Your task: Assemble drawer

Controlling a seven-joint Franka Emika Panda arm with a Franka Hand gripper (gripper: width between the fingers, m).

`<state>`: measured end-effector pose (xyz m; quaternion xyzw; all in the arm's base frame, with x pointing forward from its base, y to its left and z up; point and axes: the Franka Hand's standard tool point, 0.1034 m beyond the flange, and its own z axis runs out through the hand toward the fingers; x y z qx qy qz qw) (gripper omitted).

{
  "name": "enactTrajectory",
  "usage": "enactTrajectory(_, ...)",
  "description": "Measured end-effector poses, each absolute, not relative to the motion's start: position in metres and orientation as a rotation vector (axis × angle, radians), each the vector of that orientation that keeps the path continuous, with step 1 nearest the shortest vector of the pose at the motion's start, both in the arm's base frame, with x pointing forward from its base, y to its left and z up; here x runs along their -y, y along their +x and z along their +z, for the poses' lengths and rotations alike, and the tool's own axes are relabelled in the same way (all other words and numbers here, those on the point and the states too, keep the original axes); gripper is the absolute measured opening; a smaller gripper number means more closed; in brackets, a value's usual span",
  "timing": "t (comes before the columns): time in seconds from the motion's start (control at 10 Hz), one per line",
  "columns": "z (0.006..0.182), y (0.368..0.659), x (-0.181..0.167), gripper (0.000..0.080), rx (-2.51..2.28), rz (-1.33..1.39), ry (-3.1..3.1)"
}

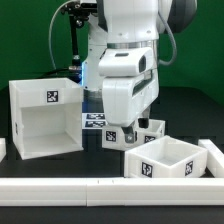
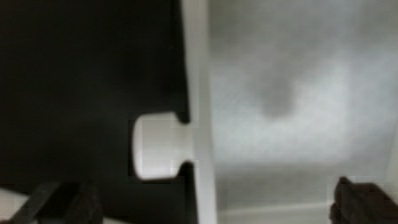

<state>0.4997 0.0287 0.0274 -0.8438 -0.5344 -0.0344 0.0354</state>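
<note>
The large white cube housing (image 1: pixel 45 115) stands open on the exterior view's left, with a tag on its side. One small white tray (image 1: pixel 168 156) sits at the front right. A second small tray (image 1: pixel 148 131) lies just behind it, partly hidden by my gripper (image 1: pixel 127 138). In the wrist view my gripper (image 2: pixel 210 205) is open. Its dark fingertips (image 2: pixel 54 205) stand on either side of that tray's white front wall (image 2: pixel 285 110). The wall carries a round white knob (image 2: pixel 160 146). Neither finger touches the wall.
The marker board (image 1: pixel 94 120) lies flat between the housing and the trays. A low white rail (image 1: pixel 100 186) runs along the front of the table, with short white blocks at the far right (image 1: pixel 213 152) and far left (image 1: pixel 2 148).
</note>
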Motion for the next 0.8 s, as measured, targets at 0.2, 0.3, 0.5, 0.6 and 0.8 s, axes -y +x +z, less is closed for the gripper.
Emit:
enactTrajectory(0.2, 0.024, 0.4987, -0.0279, 0.065, 1.636, -0.103, -2.594)
enactTrajectory(0.3, 0.0237, 0.4985, -0.0278, 0.0527, 1.636, -0.102, -2.594)
enactTrajectory(0.5, 0.0235, 0.4984, -0.0278, 0.0246, 1.636, -0.101, -2.594)
enactTrajectory(0.6, 0.0235, 0.4985, -0.0278, 0.0246, 1.635, -0.102, -2.595)
enactTrajectory(0.8, 0.024, 0.4976, -0.0264, 0.0074, 1.614, -0.104, -2.609)
